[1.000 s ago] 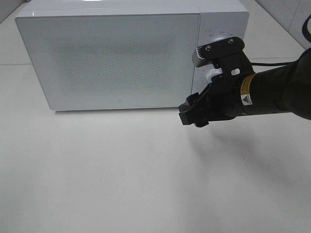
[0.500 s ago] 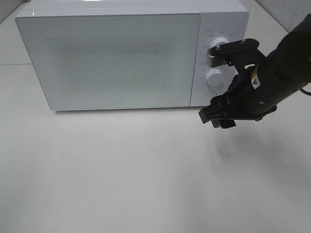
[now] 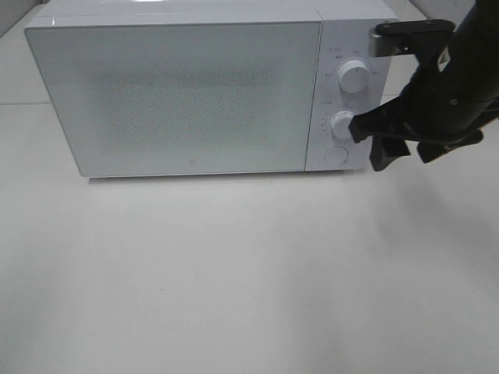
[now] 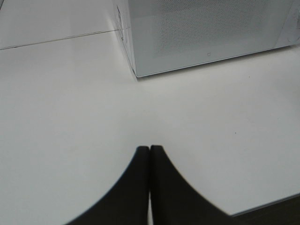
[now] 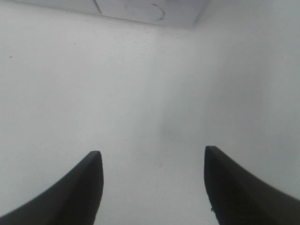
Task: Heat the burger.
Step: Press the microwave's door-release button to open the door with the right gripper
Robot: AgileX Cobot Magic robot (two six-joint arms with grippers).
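White enamel and a grey-speckled door panel make up the one microwave, which stands shut just ahead of both arms. The burger shows in no view, and the door panel gives no look inside.

The right gripper hangs in front of the microwave's control strip. Its jaws are spread wide and hold nothing, with only bare tabletop between them. Just beyond them in the wrist view lie the microwave's lower edge and the arc of its round button. From the high camera one jaw overlaps the rim of the lower dial; whether they touch cannot be told. The upper dial sits above that jaw, apart from it.

The left gripper has its jaws pressed together, empty, above open tabletop, with the microwave's near corner well ahead of them.

Count: one microwave, two dials, one button, two grippers.

The tabletop is plain matte white, with a thin seam running across it beyond the left jaws. Soft grey shadow lies under the right arm.
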